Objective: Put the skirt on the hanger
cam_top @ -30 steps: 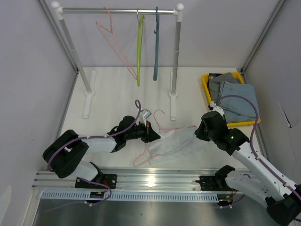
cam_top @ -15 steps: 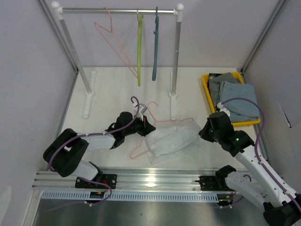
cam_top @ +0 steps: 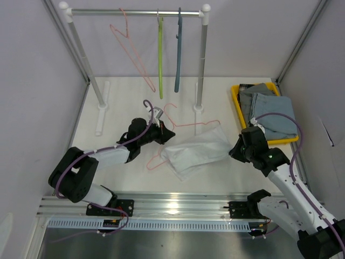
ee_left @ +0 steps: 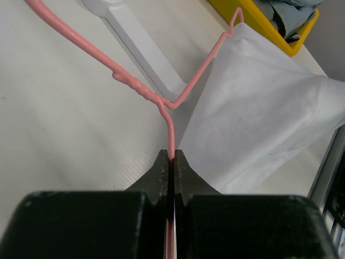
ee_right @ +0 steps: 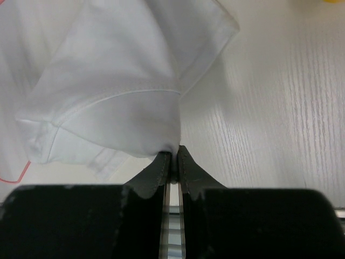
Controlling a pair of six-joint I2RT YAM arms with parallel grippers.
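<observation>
Shows a white skirt (cam_top: 194, 152) lying rumpled near the middle of the table (cam_top: 124, 108), gripped at one end and met by a wire at the other.

Catches the left gripper (ee_left: 172, 156) clenched on a pink hanger (cam_top: 183, 125), just below the twisted neck, jaws pressed together with only the wire between them.

Finds the hanger held up above the table with its hook toward the rack (cam_top: 135, 12). Traces one shoulder along the skirt's far edge and the low loop just left of the cloth. Loses the rest of the wire where the fabric covers it, so cannot tell whether the hanger is threaded into the skirt or merely lies under it.

Puts the right gripper (ee_right: 172, 154) at the skirt's right end, jaws closed on a fold of hemmed fabric, pale wood-grain tabletop beside it.

Frames the rack's white foot (ee_left: 135, 43) just beyond the hanger's neck in the left wrist view.

Takes in three spares (cam_top: 160, 54) on the rail behind: pink, green, blue.

Places a yellow bin (cam_top: 235, 102) of folded denim (cam_top: 269, 110) at the far right, well apart from the skirt.
</observation>
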